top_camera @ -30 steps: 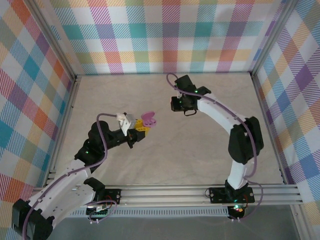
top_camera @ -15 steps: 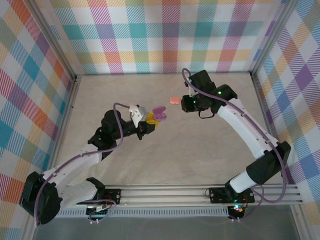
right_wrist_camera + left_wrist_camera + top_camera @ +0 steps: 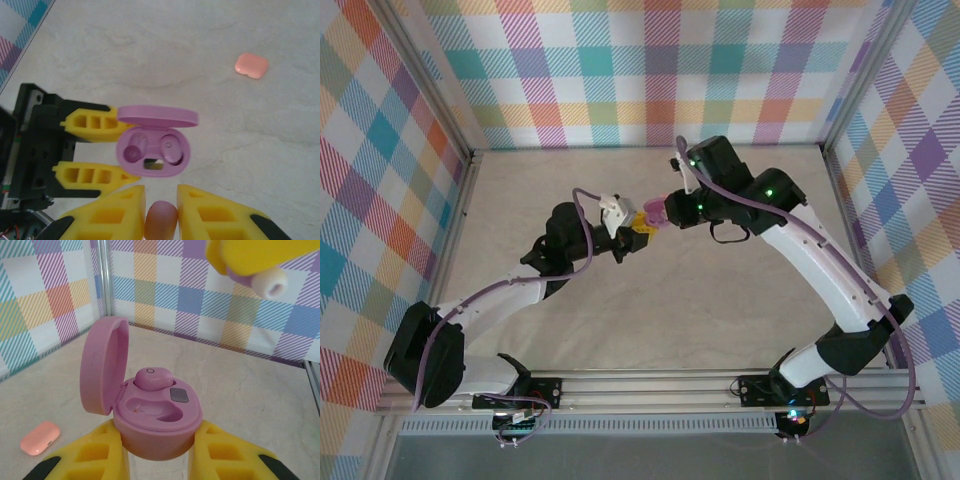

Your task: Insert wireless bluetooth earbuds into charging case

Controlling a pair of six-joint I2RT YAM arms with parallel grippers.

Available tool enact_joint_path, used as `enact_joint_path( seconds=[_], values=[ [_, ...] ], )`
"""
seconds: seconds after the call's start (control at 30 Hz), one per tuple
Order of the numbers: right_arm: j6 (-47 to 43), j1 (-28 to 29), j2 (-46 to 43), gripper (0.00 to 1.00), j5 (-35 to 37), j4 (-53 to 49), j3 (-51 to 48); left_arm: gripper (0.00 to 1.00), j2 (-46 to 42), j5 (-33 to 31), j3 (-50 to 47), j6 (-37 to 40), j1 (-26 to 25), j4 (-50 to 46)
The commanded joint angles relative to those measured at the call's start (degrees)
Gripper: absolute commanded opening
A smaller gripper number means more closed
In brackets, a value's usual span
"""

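Left claw: clamped on the base of the open pink-purple charging case, lid tipped up.
Right claw: pinched narrowly on one earbud, poised just beside the case's open mouth.
Seated earbud: lodged in one well of the case; the neighbouring well is vacant.
Orange-pink case: shut, lying on the surface, well apart from both claws.

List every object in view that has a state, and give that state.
purple case: open, gripped by left tool
seated earbud: in its slot
other slot: empty
second earbud: held by right tool, not yet inserted
orange-pink case: closed, on table
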Motion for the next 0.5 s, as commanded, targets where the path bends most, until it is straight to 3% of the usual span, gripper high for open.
enact_joint_path(
  seconds=[0.0, 0.47],
  values=[
    [0.67, 1.07, 1.69, 0.23, -0.86, 0.17, 1.04, 0.14, 0.43, 1.20, 2.21, -0.66, -0.87, 4.30],
    [-1.47, 1.67, 5.01, 0.24, 1.04, 1.68, 1.71, 0.14, -0.11, 1.71, 1.52, -0.88, -2.08, 4.04]
  ],
)
